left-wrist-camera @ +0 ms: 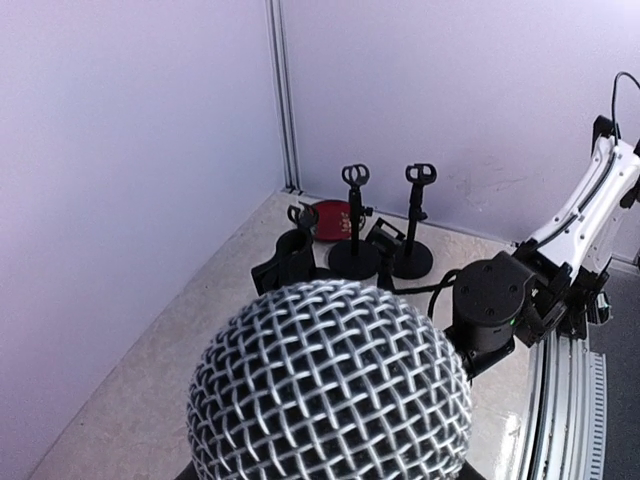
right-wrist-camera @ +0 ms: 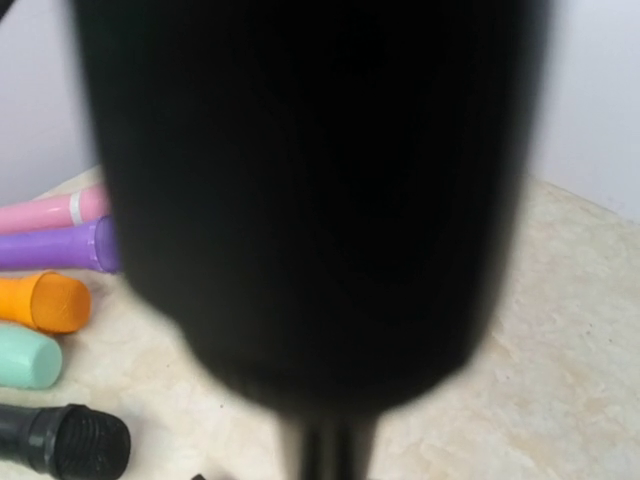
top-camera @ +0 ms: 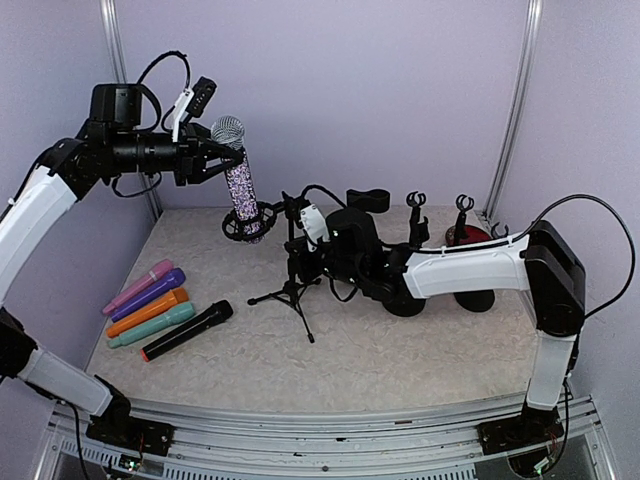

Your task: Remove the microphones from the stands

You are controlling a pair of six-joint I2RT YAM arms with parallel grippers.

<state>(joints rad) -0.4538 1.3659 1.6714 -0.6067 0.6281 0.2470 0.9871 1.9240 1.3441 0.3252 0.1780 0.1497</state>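
at the near left of the table (top-camera: 420, 350) five loose microphones lie side by side: a black handheld microphone (top-camera: 187, 329) nearest, then a teal one (top-camera: 152, 325), an orange one (top-camera: 148, 312), a purple one (top-camera: 150, 293) and a pink one (top-camera: 137, 285).

toward the middle stands a black tripod stand (top-camera: 290, 290), legs spread on the table. the right gripper (top-camera: 298, 258) is at its upright column, reaching in from the right. black lies against black there, and the right wrist view is filled by a dark blur, so i cannot tell whether its jaws are clamped on the column or only around it.

from the top of the stand a short arm runs left to a round ring holder (top-camera: 247, 226). the glitter microphone (top-camera: 240, 195) stands nearly upright with its lower end in that ring, so it is not out of the stand yet. the left gripper (top-camera: 222, 160) comes in level from the left and its jaws are clenched on the microphone's body just beneath the silver mesh head (top-camera: 228, 130), which fills the bottom of the left wrist view.

near the back wall, two short clip stands (top-camera: 415, 213) rise side by side, with a red object (top-camera: 472, 235) low beside the right one.
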